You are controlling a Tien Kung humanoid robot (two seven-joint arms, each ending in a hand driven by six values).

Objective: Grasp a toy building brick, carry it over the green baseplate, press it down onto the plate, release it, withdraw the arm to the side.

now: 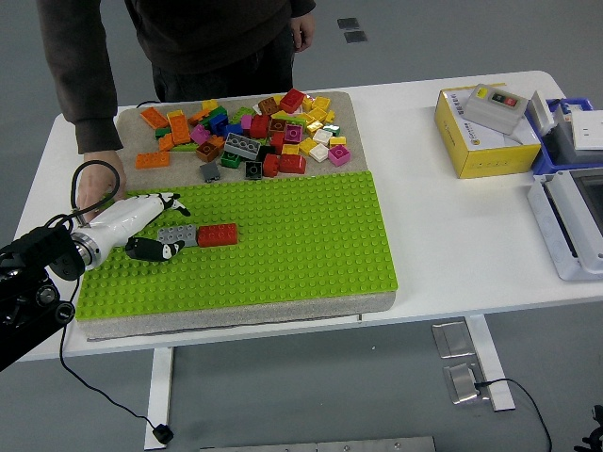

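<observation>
Grey brick (178,234) sits seated on the green baseplate (301,235) butted against a red brick (218,234), left robot hand (151,231) open-fingered and holding nothing just beside it; risk: a trailing finger snagging and lifting the brick on withdrawal.

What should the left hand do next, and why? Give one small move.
Probably draw the left hand further back toward the table's left edge. The grey brick sits on the green baseplate beside a red brick, and the fingers look open, near the grey brick rather than gripping it. So the placing seems done; only the withdrawal is left.
</observation>
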